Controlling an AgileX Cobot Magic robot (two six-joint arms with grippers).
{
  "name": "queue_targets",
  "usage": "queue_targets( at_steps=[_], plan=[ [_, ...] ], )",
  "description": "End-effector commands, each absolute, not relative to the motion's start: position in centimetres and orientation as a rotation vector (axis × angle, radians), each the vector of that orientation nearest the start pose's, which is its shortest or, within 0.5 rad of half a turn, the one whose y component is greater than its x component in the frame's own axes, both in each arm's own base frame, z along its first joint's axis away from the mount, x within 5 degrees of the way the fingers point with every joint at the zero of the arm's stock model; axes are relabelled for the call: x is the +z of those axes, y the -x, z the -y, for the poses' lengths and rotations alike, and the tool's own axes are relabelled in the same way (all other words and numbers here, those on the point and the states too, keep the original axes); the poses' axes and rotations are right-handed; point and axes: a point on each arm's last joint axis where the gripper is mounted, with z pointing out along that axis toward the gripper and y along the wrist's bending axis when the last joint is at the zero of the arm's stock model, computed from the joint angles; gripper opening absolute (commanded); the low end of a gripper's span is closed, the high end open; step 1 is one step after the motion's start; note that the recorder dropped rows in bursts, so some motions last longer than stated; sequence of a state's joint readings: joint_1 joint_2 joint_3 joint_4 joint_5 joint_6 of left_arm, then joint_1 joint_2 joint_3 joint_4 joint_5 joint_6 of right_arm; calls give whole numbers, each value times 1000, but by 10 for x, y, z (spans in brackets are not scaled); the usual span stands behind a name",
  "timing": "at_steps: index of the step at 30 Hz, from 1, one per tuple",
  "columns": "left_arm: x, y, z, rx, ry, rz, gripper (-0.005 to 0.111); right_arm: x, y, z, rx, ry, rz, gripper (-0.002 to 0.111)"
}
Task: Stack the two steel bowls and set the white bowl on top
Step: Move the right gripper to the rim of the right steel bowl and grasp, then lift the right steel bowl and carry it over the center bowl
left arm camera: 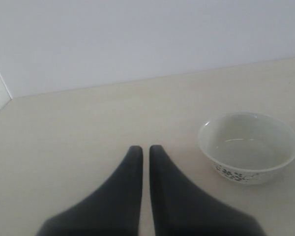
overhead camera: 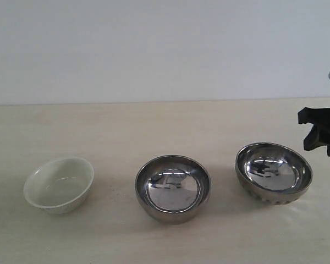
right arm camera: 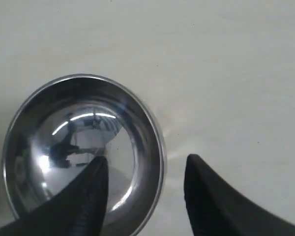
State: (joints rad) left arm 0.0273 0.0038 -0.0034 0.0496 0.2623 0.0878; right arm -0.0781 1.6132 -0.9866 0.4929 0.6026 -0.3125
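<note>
The right hand point(right arm camera: 145, 164) — open — hovers at the rim of the ribbed steel bowl point(right arm camera: 64, 128). The left hand point(left arm camera: 145, 150) is closed (holding nothing); the white bowl point(left arm camera: 248, 147) sits near it, apart.

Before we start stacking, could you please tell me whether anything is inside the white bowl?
Nothing is inside the white bowl: both the exterior and left wrist views show only its bare glossy interior. The table beneath it is bare.
</note>
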Motion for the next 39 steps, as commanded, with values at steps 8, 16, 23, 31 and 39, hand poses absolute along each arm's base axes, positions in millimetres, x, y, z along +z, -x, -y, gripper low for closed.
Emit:
queue_targets(
  at_steps=[8, 16, 23, 31, 39],
  plan=[
    [190, -55, -3, 118, -69, -1738, 4, 179, -333, 1, 340, -154, -2699, 43],
    [190, -55, -3, 118, -69, -1740, 4, 159, -339, -4, 329, -151, -2727, 43],
    [190, -55, -3, 118, -69, -1742, 4, 147, -341, -4, 322, -159, -2751, 41],
    [190, -55, -3, 118, -69, -1740, 4, 138, -341, -4, 323, -113, -2781, 0],
    [190, -55, -3, 118, -69, -1740, 4, 184, -334, -8, 373, -135, -2662, 0]
  ],
)
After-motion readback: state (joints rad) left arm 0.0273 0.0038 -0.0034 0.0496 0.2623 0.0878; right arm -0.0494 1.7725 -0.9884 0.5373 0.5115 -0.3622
